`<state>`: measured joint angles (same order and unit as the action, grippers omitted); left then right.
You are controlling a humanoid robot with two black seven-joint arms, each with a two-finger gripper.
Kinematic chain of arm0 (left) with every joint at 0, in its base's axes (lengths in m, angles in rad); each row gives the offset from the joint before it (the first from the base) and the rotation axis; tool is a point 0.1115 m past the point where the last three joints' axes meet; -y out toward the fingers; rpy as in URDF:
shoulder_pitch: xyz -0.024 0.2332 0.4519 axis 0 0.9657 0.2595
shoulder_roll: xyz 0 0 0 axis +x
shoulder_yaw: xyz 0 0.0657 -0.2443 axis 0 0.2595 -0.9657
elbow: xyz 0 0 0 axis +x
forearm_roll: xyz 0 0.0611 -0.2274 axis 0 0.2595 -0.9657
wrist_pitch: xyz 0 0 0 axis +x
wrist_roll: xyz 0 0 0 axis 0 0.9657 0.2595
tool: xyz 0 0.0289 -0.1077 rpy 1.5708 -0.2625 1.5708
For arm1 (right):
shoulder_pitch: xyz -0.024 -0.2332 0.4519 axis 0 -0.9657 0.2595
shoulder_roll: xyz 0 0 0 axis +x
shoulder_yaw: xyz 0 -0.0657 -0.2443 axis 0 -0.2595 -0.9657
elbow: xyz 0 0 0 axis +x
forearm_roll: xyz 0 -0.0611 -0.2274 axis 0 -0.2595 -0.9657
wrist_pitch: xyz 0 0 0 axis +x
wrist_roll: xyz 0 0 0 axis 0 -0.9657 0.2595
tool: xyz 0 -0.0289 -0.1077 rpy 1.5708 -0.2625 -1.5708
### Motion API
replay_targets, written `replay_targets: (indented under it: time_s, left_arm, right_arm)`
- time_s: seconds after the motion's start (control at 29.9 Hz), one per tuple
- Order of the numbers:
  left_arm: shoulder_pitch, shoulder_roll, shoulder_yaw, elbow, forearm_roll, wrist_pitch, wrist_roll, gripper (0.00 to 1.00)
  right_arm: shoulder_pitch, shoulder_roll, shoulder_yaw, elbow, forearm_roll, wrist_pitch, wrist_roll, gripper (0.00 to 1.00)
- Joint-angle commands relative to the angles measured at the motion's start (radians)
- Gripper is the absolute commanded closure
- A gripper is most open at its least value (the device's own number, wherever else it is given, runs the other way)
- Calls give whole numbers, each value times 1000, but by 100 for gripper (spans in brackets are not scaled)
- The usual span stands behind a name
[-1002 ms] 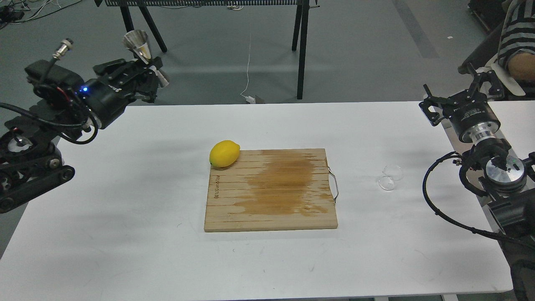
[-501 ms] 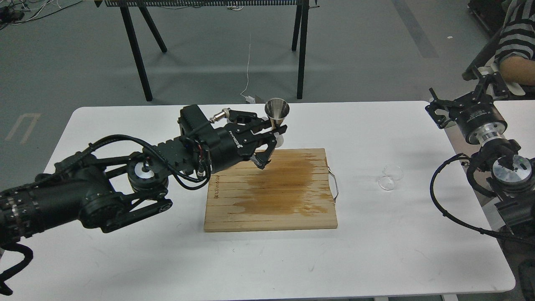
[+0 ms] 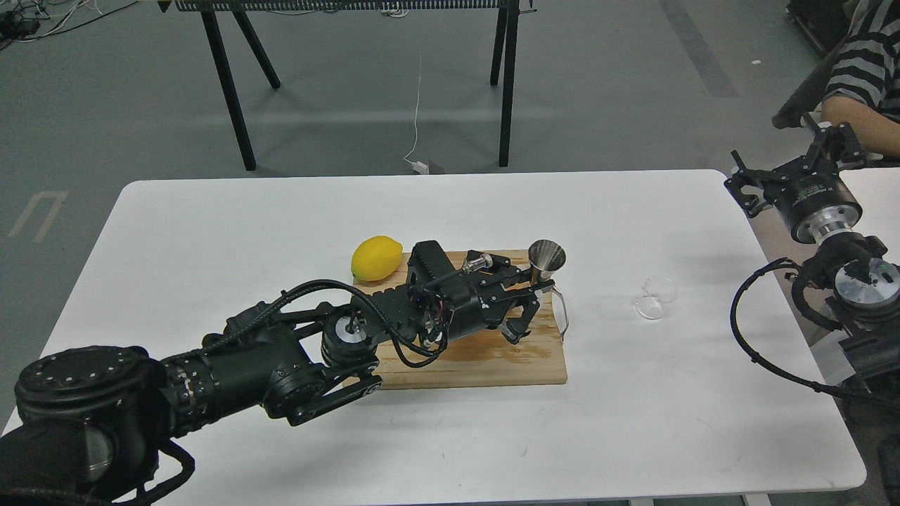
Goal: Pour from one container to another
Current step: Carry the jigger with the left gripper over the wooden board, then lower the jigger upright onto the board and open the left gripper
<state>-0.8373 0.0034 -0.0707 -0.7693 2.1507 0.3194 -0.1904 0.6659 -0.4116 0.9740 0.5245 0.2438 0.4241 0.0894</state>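
Note:
The shiny steel jigger [image 3: 546, 260] stands upright at the far right corner of the wooden cutting board [image 3: 485, 362], its mouth facing up. My left gripper [image 3: 536, 294] is shut on the jigger's lower half, the arm reaching across the board from the lower left. The small clear glass cup [image 3: 655, 299] stands upright on the white table, right of the board and apart from both grippers. My right gripper [image 3: 791, 165] is raised off the table's far right edge; its fingers are seen small and dark.
A yellow lemon [image 3: 377, 258] sits at the board's far left corner. The board has a dark wet stain and a wire handle [image 3: 564, 313] on its right side. A person in a striped shirt [image 3: 861, 70] sits at the far right.
My left arm has carried the jigger rightward and down, from the table's far left to the board's far right corner. The lemon shows again. The right gripper has drifted slightly right.

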Motion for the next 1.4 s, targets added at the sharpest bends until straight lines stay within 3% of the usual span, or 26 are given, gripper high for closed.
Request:
replay_targets:
  time_s: [0.0,0.13,0.67,0.97,1.04,1.07,1.14,1.24,1.37]
  left_arm:
    - [9,-3,0,96,26,7,-23,99]
    - [12,-3,-4,163,29,18,-27,99]
    - [73,-3,-4,134,31,50,-24,98]
    - [119,-3,-4,134,31,52,-21,88]
    - [121,-3,-4,134,31,55,-23,80]
    - [121,-3,-4,134,31,58,-24,71]
    - [121,-3,-4,134,31,60,-26,40]
    - [121,-3,-4,133,31,61,-27,35]
    - [119,-3,-4,133,31,61,-29,16]
  right_arm:
    - [0,-1,0,0,0,1,0,0]
    - [-2,-6,-1,0,0,1,0,0]
    - [-2,-6,-1,0,0,1,1,0]
    - [-5,-6,-1,0,0,1,1,0]
    - [-6,-6,-1,-1,0,1,1,0]
    - [-6,-6,-1,0,0,1,1,0]
    - [-8,-6,-1,0,0,1,1,0]
    - [-8,-6,-1,0,0,1,1,0]
    - [-5,-6,-1,0,0,1,1,0]
